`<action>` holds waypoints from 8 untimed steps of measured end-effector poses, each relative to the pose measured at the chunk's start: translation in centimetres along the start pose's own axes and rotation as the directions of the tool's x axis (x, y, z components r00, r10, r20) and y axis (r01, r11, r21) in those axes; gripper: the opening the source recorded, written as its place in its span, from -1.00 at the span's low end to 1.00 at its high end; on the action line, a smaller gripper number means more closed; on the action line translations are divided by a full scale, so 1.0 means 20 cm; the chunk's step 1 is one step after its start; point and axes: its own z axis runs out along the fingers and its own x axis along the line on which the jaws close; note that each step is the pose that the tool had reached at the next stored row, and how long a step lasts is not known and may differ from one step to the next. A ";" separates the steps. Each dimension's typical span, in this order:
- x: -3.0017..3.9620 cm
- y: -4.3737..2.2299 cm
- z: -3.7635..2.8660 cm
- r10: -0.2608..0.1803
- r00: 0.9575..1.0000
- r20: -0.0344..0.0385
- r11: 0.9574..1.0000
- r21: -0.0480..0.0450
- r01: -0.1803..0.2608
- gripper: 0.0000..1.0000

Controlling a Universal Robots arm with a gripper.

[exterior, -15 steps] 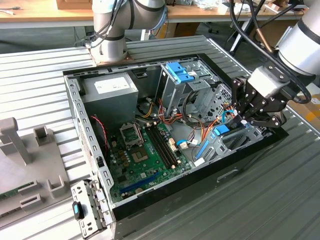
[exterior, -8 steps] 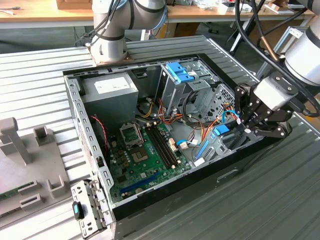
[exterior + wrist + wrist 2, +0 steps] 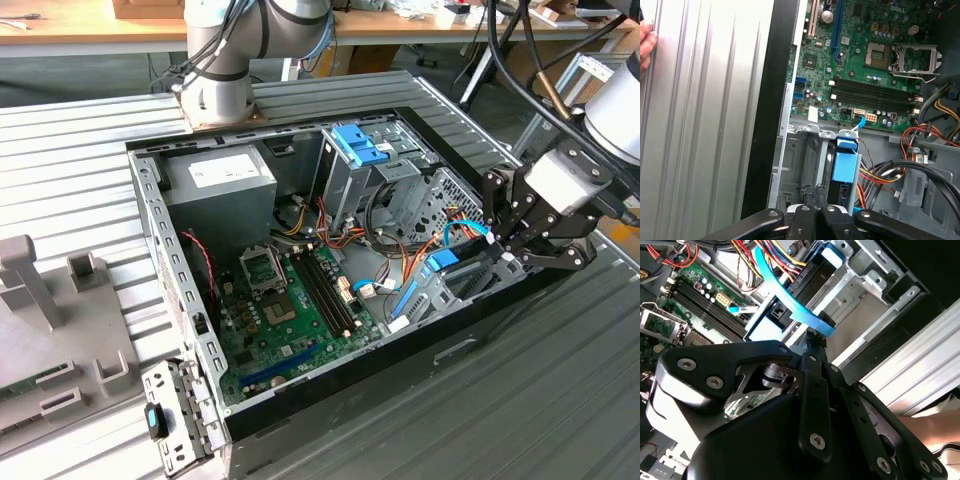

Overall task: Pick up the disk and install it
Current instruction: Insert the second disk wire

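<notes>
The disk point(image 3: 844, 165) stands on edge in the drive bay at the front corner of the open computer case point(image 3: 330, 405), at the exterior view's right end, just beside the case's near side wall. Its long axis appears to run down into the bay, away from the gripper point(image 3: 815, 210), so the disk lies straight ahead of the fingertips, blue carrier rail uppermost. In the exterior view the gripper point(image 3: 505, 255) hangs over that same corner, its black linkages leaning in from outside the case toward the blue rail point(image 3: 443, 260).

In the first wrist view the two fingertips stand drawn together, nearly touching, at the near end of the bay's metal frame. Whether they pinch the disk's edge or merely press against it I cannot tell (the contact itself is hidden behind the linkages). The second wrist view shows the same closed fingers point(image 3: 815, 347) meeting just below a light-blue ribbon cable point(image 3: 790, 300) that arcs across the bay.

The disk seems already seated, or close to it; the motherboard point(image 3: 865, 65) lies beyond the bay, well apart from the fingers.
</notes>
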 end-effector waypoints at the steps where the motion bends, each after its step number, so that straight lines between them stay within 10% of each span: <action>1: 0.008 0.001 0.000 0.000 1.000 0.000 1.000 0.000 0.000 -0.79; 8: 0.079 0.017 0.001 -0.003 1.000 0.000 1.000 0.000 0.003 -0.79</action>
